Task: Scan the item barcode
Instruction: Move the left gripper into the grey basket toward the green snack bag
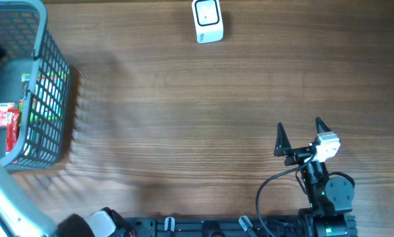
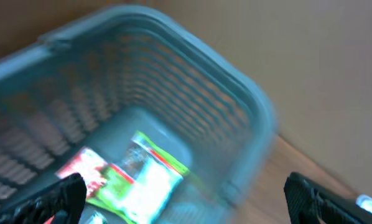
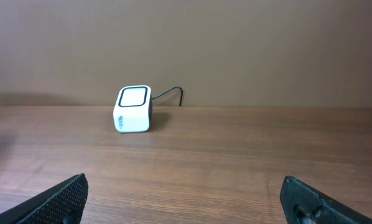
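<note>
- Right tool (image 1: 300, 126): black pointed fingers apart, empty, low over the wood-grain desk (image 1: 184, 131).
- Left tool (image 2: 185, 186): fingers apart above the grey lattice plastic basket (image 1: 49, 99), nothing grasped. By my reading the pick is not yet made.
- Glossy red and green packets (image 2: 145, 180), the items, lie inside the basket.
- Boxy white scanner (image 1: 207, 20) sits at the far edge, well apart from the basket. All the scanning remains.

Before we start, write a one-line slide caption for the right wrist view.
Open right gripper faces a white barcode scanner on the wooden table, its cable trailing behind.
</note>
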Available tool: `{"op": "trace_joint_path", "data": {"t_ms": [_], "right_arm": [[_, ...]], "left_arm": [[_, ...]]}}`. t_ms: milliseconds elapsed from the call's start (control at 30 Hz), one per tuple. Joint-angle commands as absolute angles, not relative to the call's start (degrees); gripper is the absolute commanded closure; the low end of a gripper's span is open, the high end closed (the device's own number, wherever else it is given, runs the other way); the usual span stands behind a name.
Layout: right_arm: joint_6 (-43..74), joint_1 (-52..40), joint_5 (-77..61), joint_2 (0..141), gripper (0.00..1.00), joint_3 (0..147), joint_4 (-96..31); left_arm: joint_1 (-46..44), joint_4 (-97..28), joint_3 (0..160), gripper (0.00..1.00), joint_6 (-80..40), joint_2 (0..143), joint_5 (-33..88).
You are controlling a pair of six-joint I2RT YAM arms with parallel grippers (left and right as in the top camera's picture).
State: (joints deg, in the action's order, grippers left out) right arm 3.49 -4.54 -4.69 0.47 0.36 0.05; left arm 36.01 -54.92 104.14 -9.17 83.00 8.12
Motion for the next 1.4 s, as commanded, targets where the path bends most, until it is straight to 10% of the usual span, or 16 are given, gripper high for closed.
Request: {"op": "trace_joint_path", "data": {"t_ms": [0, 1367], "right_arm": [[4.5, -4.8, -5.4, 0.2, 0.00, 0.3, 0.3], [4.5, -4.8, -5.4, 0.2, 0.00, 0.3, 0.3]], "left_arm": [[42.2, -54.2, 105.2, 0.00, -7.5, 88.9, 7.8], [34.4, -58.6, 104.1, 0.00, 31.4, 121.8, 10.4]]}}
